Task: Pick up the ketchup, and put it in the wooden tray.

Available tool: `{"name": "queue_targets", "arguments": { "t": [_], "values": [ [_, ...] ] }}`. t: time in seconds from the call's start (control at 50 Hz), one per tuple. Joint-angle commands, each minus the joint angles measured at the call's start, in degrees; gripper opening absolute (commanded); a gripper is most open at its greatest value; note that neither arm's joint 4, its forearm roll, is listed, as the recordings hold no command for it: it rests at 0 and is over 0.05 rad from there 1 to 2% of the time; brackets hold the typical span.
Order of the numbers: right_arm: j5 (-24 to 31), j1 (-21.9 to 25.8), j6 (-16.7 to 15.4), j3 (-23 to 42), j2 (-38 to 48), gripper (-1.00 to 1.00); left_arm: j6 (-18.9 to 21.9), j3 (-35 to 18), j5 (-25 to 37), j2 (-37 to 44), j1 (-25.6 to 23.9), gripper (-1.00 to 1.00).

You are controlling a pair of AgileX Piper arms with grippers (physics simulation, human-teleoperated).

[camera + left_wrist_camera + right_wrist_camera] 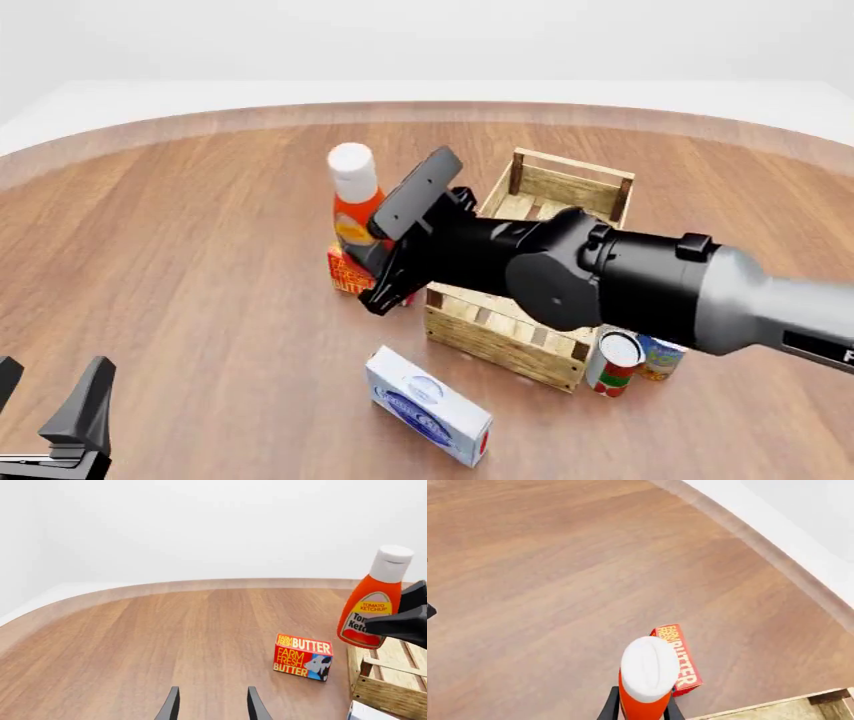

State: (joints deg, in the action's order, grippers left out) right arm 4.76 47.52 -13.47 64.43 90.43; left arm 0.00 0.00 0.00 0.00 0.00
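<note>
The ketchup [352,195], a red-orange bottle with a white cap, is held in my right gripper [376,258], whose fingers are shut on its body. It hangs tilted above the table, just left of the wooden tray [570,188] and over the butter box. It also shows in the left wrist view [372,605] and the right wrist view [648,672]. The tray's corner shows in the left wrist view [385,692]. My left gripper [47,400] is open and empty at the near left, far from the bottle.
A red butter box [347,276] lies on the table under the bottle, against the tray's left side. A white-and-blue carton [427,405] lies in front of the tray. Two cans [615,362] stand at the tray's near right corner.
</note>
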Motion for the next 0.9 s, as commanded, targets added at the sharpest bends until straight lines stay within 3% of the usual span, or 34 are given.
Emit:
{"name": "queue_targets", "arguments": {
  "t": [0.02,0.4,0.5,0.9],
  "values": [
    [0.3,-8.1,0.3,-1.5,-2.8,-1.0,0.0,0.0,0.0,0.0,0.0,1.0],
    [-0.1,-20.0,2.2,-3.4,-4.8,-1.0,0.0,0.0,0.0,0.0,0.0,1.0],
    [0.1,-22.2,0.7,-3.6,-4.0,-1.0,0.0,0.0,0.0,0.0,0.0,1.0],
    [-5.4,-31.2,-0.2,-4.3,5.5,-1.0,0.0,0.0,0.0,0.0,0.0,1.0]
  ]
}}
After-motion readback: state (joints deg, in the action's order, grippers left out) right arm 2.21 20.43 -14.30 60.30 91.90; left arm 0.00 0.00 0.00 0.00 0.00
